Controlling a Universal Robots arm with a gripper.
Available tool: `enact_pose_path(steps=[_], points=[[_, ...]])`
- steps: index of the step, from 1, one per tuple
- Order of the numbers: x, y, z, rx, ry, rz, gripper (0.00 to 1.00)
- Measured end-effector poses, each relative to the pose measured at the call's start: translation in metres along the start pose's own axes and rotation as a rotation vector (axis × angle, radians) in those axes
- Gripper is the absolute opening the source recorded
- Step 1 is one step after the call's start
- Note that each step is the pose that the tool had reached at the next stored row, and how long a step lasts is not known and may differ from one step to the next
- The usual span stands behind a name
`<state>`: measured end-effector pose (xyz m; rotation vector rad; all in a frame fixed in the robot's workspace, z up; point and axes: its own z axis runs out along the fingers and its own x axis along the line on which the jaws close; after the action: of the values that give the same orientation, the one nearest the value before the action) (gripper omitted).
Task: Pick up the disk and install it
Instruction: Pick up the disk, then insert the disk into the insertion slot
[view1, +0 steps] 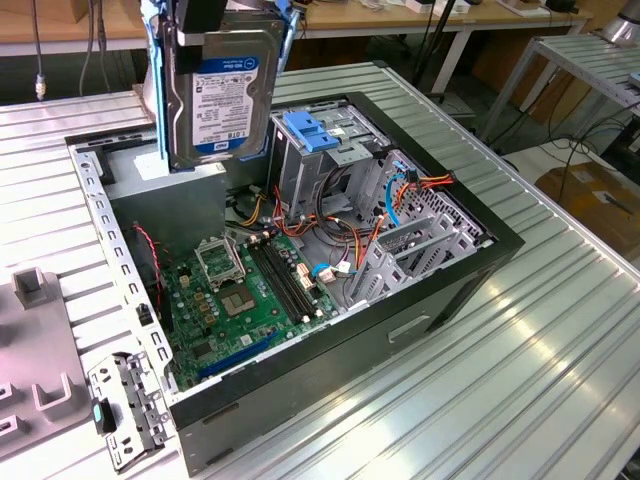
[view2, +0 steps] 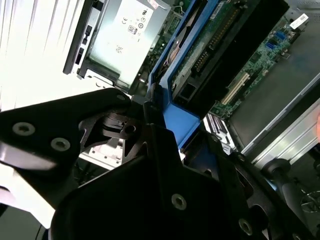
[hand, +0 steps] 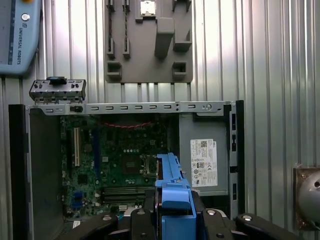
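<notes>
Pick-up's in the bag: the claw (hand: 172, 216) is pinching the disk (view1: 222, 95) by its blue rails, upright in the air above the open computer case (view1: 440, 290), just beside the drive cage (view1: 305, 160), so it's not yet installed.

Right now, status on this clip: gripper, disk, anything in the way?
Gripper shut on the disk. Disk hangs upright over the open case, not yet installed. Cables near the drive cage.

Ribbed metal table (view1: 560, 380); wooden benches (view1: 50, 25) behind
</notes>
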<state>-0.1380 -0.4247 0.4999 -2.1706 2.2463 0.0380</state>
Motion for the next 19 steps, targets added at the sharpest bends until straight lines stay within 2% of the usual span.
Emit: enact_pose_path(steps=[4, 19], points=[[0.0022, -0.0049, 0.0, 0.0001, 0.0001, 0.0, 0.37], [0.0062, -0.0058, -0.0002, 0.0, 0.0002, 0.0, 0.37]])
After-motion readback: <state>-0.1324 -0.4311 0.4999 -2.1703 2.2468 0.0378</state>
